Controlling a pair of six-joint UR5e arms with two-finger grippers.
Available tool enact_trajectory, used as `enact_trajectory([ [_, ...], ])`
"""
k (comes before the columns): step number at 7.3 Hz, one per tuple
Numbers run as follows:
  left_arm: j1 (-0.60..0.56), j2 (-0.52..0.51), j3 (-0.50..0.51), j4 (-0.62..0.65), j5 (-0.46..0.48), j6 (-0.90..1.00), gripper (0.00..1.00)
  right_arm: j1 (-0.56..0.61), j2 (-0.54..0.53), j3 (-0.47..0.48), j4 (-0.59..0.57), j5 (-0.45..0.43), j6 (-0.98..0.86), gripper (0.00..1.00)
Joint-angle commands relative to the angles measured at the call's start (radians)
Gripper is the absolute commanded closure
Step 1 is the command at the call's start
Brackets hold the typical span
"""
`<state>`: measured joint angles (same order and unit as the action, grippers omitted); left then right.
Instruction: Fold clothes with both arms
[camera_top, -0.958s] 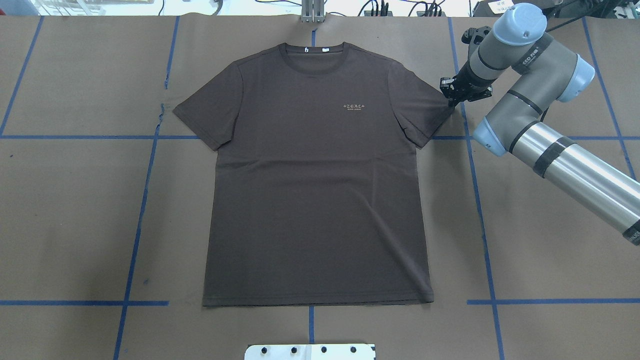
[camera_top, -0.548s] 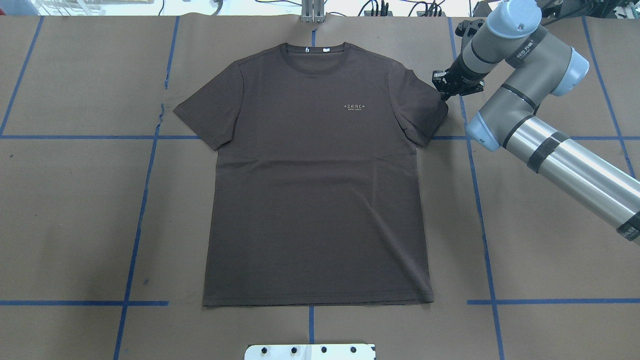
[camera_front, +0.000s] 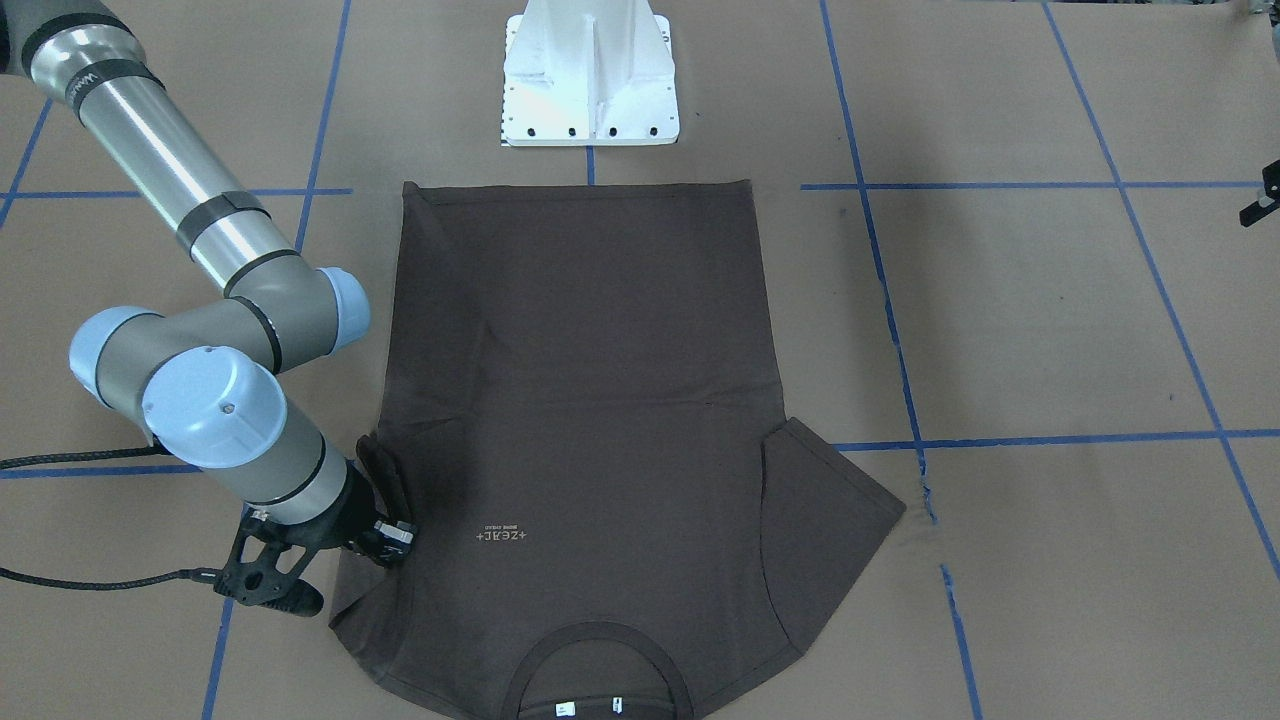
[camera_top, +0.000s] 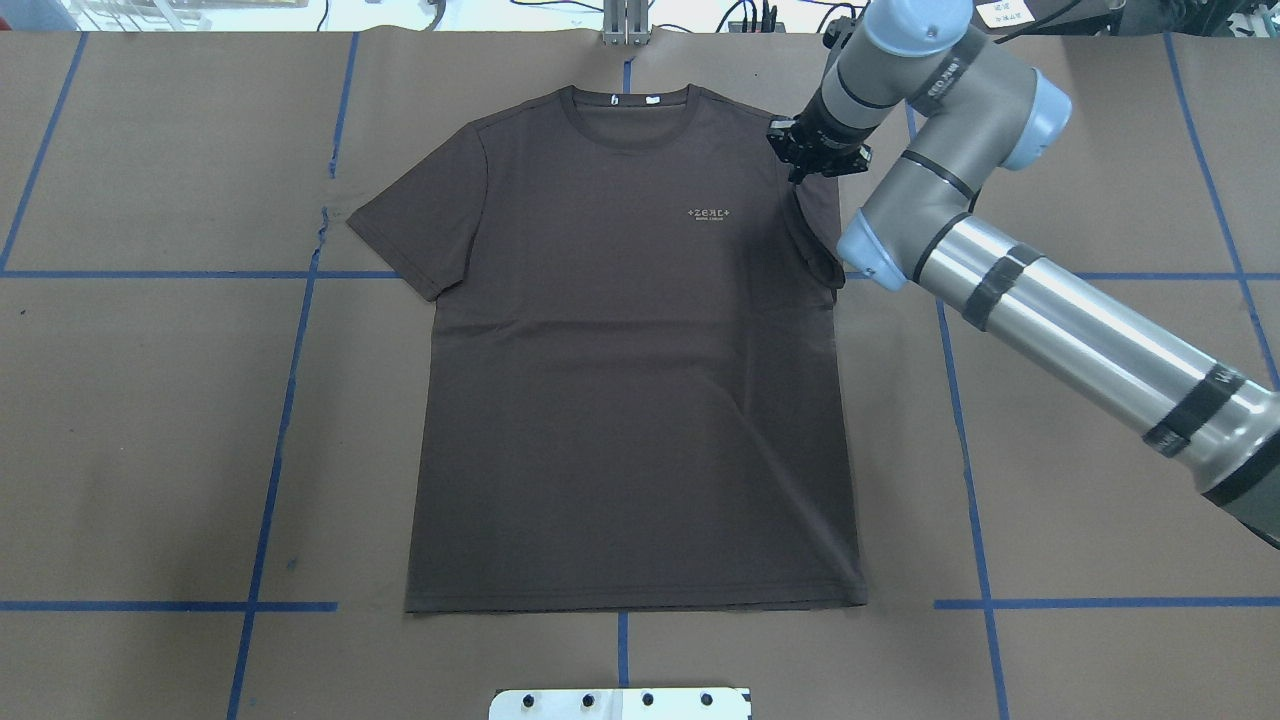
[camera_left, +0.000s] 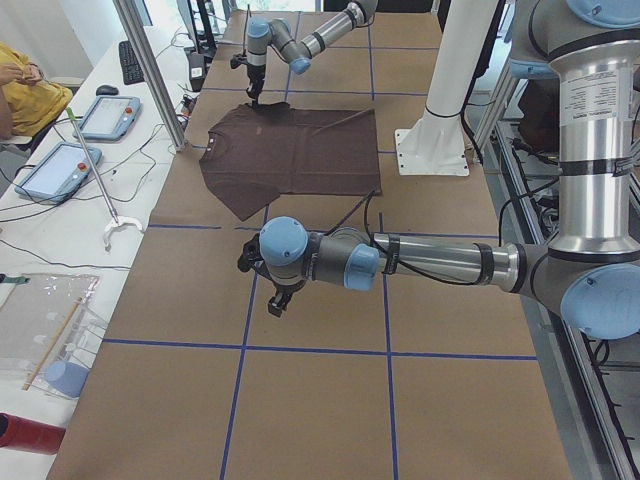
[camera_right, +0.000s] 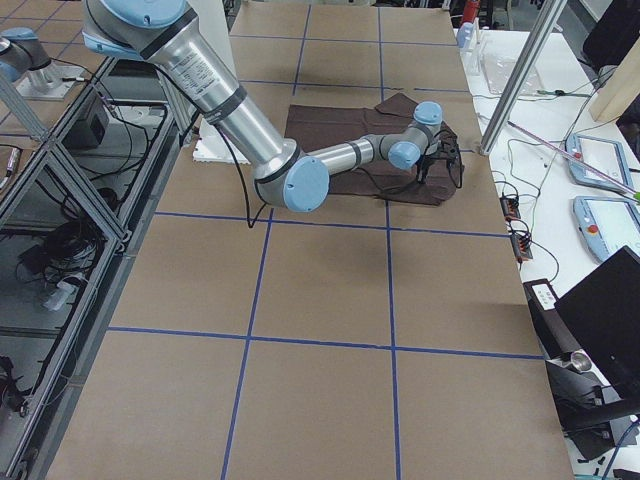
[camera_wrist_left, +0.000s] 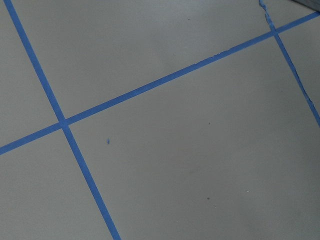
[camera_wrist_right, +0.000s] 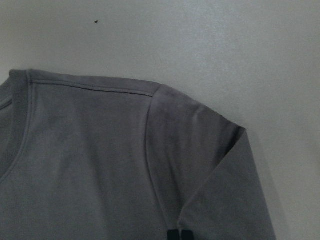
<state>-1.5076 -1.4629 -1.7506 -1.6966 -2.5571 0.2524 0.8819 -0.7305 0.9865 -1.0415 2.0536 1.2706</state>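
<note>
The dark brown T-shirt (camera_top: 630, 400) lies flat and face up on the brown paper, collar (camera_top: 628, 105) at the far side. My right gripper (camera_top: 802, 177) hangs over the shirt's right shoulder, shut on the right sleeve (camera_top: 818, 235), which is lifted and folded inward over the body. In the right wrist view the fingertips (camera_wrist_right: 179, 234) press together on the sleeve fold. The other sleeve (camera_top: 410, 225) lies spread out. My left gripper (camera_left: 275, 297) hovers over bare paper well off the shirt; it is open. The left wrist view shows only paper and tape.
The white base block (camera_top: 620, 703) sits at the near table edge. Blue tape lines (camera_top: 275, 440) grid the paper. A metal post (camera_top: 625, 25) stands beyond the collar. A side table with tablets (camera_left: 105, 115) and a seated person (camera_left: 25, 90) lies past the far edge.
My right gripper moved left from the sleeve's outer tip to over the shoulder, dragging the right sleeve inward so it now folds over the shirt body.
</note>
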Motion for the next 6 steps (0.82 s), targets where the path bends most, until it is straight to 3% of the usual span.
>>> enact_trajectory([
  [1,-0.002,0.001,-0.001,0.000,0.000,-0.001,0.00,-0.035,0.063,-0.064,0.000,-0.055,0.019,1.00],
  [6,0.000,-0.002,-0.001,0.000,0.001,-0.001,0.00,-0.073,0.085,-0.109,0.000,-0.171,0.023,1.00],
])
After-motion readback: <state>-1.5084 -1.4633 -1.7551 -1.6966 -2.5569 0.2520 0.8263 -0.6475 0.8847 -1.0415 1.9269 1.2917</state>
